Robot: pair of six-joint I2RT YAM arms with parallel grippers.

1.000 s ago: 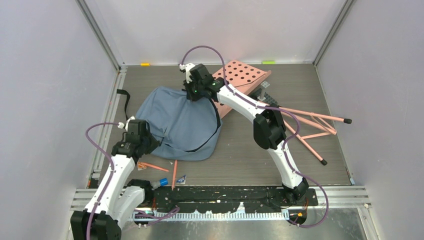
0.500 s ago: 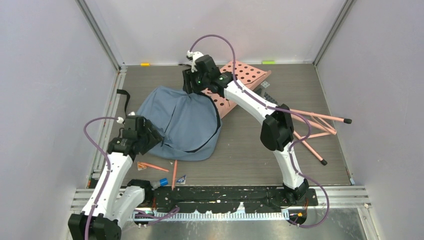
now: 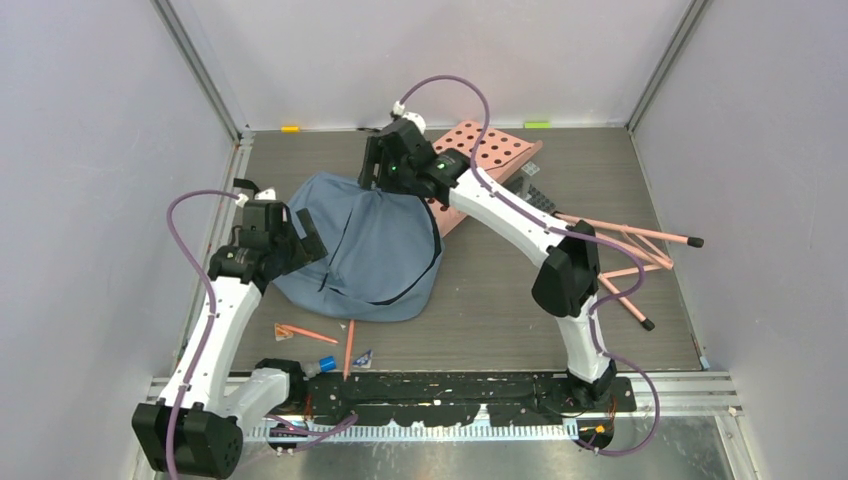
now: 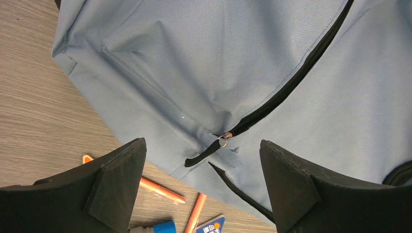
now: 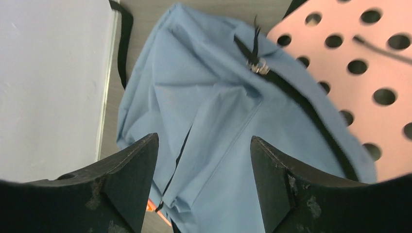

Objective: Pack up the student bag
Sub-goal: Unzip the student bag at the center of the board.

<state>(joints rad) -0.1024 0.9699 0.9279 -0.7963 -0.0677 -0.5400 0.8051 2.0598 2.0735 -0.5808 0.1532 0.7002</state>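
Both sets of jaws have let go and risen since a second ago, when they were closed low against the student bag point(image 3: 372, 250); the left jaws have drawn back toward the left wall, the right jaws toward the rear wall. What is inside the bag cannot be seen; the right arm hides its far edge from above, and the right wrist view is slightly blurred. The left jaws stand wide apart and hold nothing, hanging above the bag's near-left corner, over a zipper pull point(image 4: 223, 141); the right jaws are also spread and empty, above the bag's far end. The bag lies on the counter point(image 3: 500, 300), left of centre, its far-right corner against the pink perforated board point(image 3: 492, 150); a black strap point(image 3: 250, 200) trails toward the left rail. Pens point(image 3: 305, 333) lie just in front, near the front edge; pink rods point(image 3: 625, 245) lie well apart on the right, bare counter between.
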